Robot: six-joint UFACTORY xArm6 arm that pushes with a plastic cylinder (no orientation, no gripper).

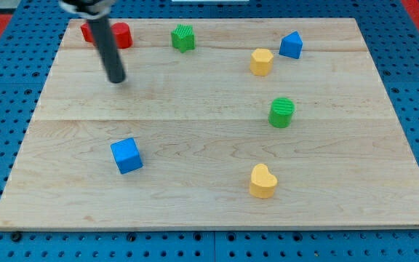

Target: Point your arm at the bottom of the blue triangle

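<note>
Our tip [116, 78] is moving over the wooden board [195, 196] at the view's upper left, just below the red blocks [121, 35]. The blue triangle [291, 45] sits well apart at about two o'clock from it, beside the yellow block [261, 62]. Our rod points straight down, with no jaws to open or close.

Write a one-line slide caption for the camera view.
My tip is moving near the red block, far left of the blue triangle on the wooden board.
</note>
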